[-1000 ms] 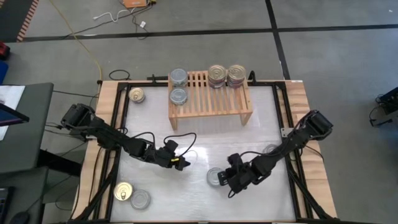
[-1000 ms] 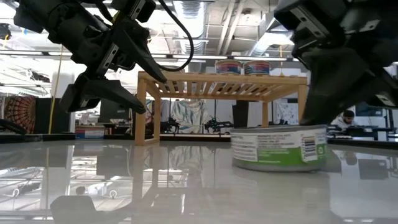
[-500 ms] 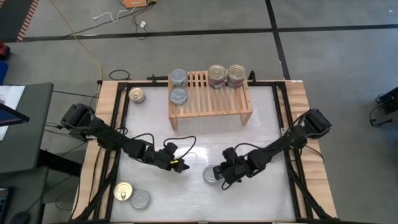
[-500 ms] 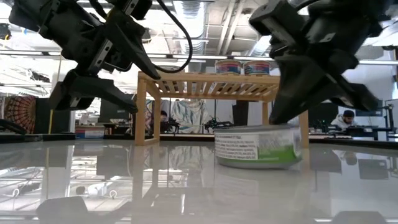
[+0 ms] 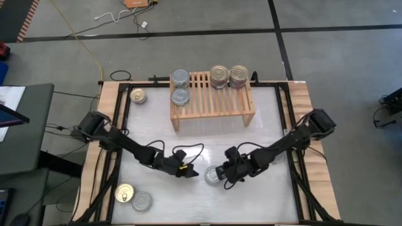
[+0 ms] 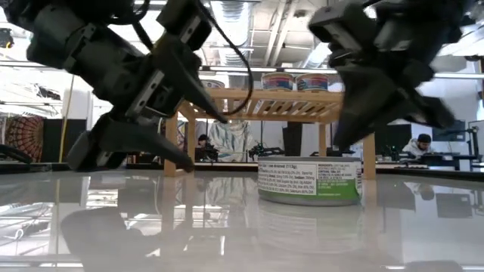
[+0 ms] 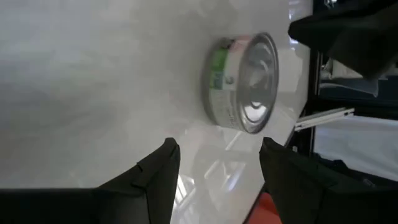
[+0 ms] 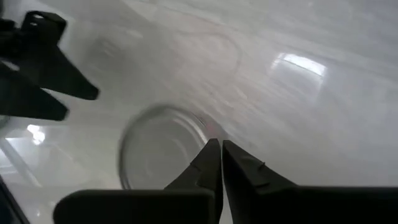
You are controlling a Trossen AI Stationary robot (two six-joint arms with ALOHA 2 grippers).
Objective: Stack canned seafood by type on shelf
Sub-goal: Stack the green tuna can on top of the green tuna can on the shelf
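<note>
High view: our right pincer (image 5: 221,175), fingers nearly together, sat against the tin (image 5: 212,176); our left pincer (image 5: 190,172) gaped beside it. We feared a collision skidding it away.

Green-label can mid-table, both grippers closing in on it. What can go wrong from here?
1. The left gripper, open, and the right gripper, shut, flank the green-label can closely. They could collide.
2. The right gripper's fingers sit at the can's rim. A nudge may slide it on the glossy table out of the left gripper's line.
3. A cable loops near the left wrist and could snag.
</note>
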